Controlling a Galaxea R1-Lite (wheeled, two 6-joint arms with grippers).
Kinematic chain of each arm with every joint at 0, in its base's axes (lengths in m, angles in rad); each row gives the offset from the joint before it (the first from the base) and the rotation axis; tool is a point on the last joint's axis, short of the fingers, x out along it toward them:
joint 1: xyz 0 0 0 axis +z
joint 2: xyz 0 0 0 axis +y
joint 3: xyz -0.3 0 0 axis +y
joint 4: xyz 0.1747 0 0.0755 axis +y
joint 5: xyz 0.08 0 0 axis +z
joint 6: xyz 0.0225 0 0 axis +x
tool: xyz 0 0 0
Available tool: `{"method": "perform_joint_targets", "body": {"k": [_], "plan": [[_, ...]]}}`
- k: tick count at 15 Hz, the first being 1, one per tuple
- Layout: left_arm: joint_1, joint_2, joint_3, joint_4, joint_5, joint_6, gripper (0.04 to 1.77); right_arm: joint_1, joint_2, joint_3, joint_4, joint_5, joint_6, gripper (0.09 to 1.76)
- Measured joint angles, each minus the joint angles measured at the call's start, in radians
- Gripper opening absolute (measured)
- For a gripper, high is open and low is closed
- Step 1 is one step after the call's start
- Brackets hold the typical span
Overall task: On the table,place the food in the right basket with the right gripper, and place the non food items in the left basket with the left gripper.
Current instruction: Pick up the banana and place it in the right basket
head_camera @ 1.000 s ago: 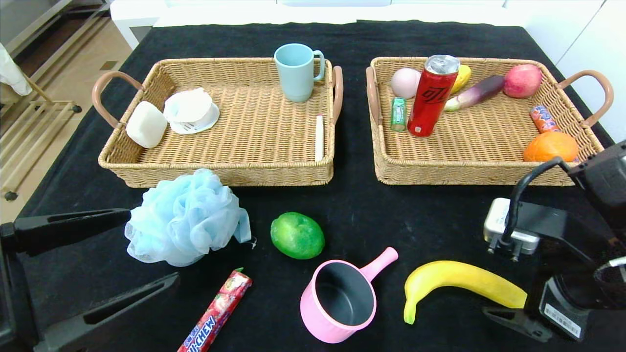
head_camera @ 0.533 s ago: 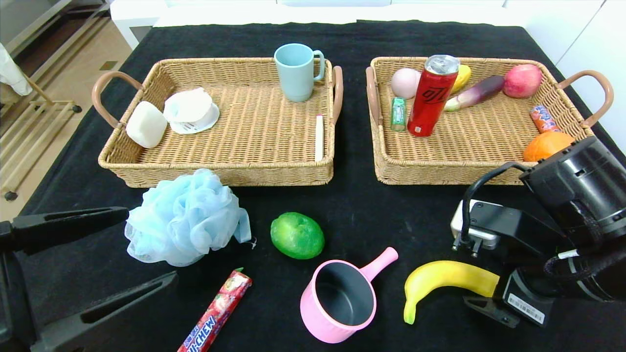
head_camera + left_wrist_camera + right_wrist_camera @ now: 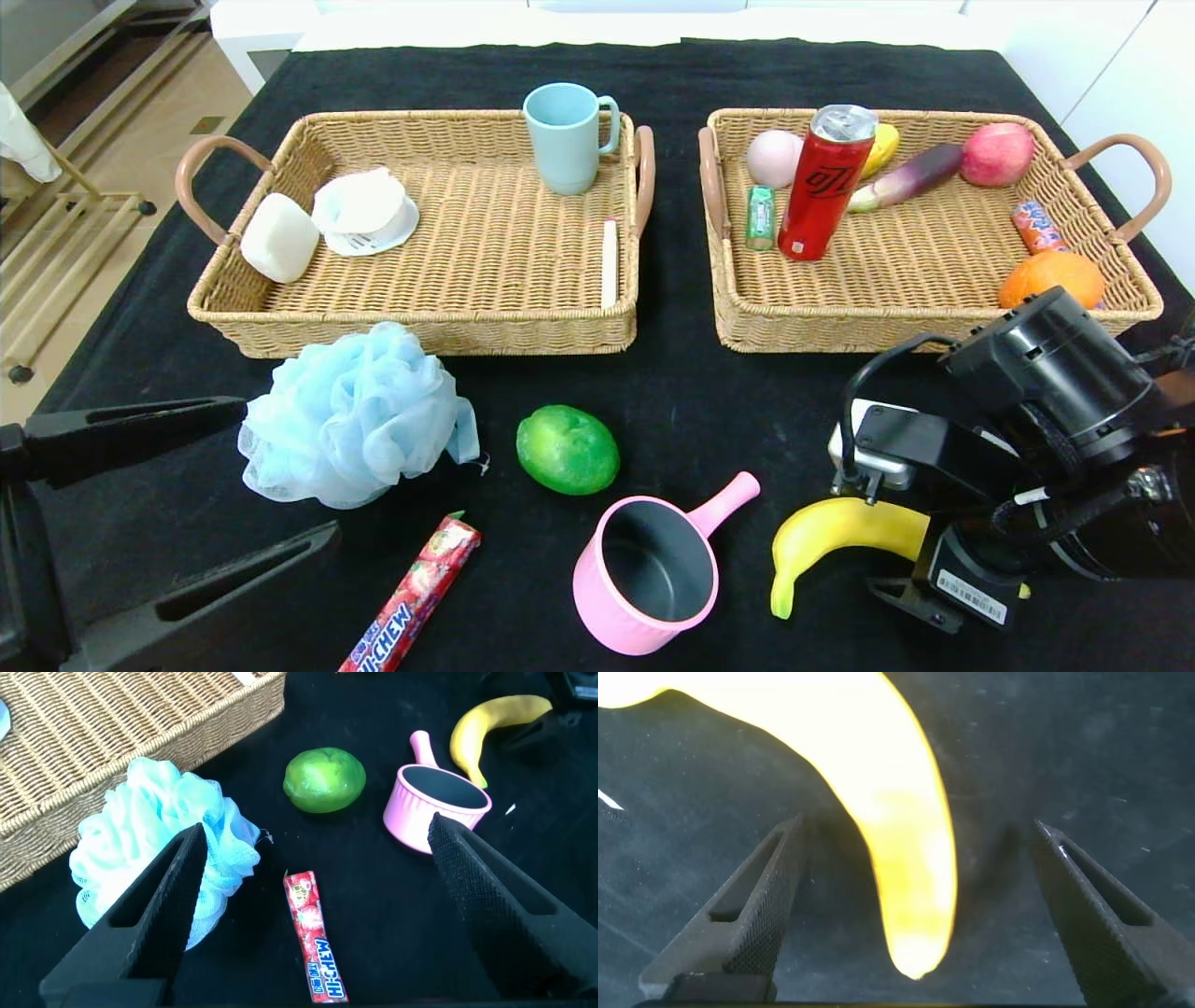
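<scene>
A yellow banana [image 3: 840,534] lies on the black cloth at the front right. My right gripper [image 3: 917,831] is open and low over the banana's right end [image 3: 896,840], one finger on each side, neither touching it. My left gripper [image 3: 316,831] is open and empty at the front left, near a blue bath pouf [image 3: 350,415]. A green fruit [image 3: 568,449], a pink pot [image 3: 649,569] and a red Hi-Chew candy stick [image 3: 415,597] lie on the cloth. A white box [image 3: 851,446] is mounted on my right gripper [image 3: 1046,411].
The left basket [image 3: 420,331] holds a blue mug [image 3: 565,135], a white block, a white dish and a stick. The right basket [image 3: 896,329] holds a red can [image 3: 826,182], an orange [image 3: 1050,273] and other food. The table's right edge is close to my right arm.
My right arm has moved left and down, and its open gripper now covers the banana's right end. The left arm and the objects have not moved.
</scene>
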Motion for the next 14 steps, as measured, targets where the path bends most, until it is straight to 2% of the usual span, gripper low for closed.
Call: {"method": "perform_joint_targets", "body": {"k": [2,6,10,14], "plan": [[0.000,0.000,0.000,0.000,0.000,0.000,1.72,0.001,0.010,0.000,-0.001,0.000,0.002,1.70],[0.000,-0.001,-0.002,0.000,0.000,0.000,1.72,0.003,0.019,0.005,-0.001,-0.003,0.004,1.08],[0.000,-0.002,-0.003,0.000,0.001,0.000,1.72,0.003,0.019,0.007,-0.001,-0.005,0.005,0.64],[0.000,-0.003,-0.004,0.000,0.002,0.000,1.72,0.003,0.017,0.008,0.000,-0.005,0.006,0.64]]}}
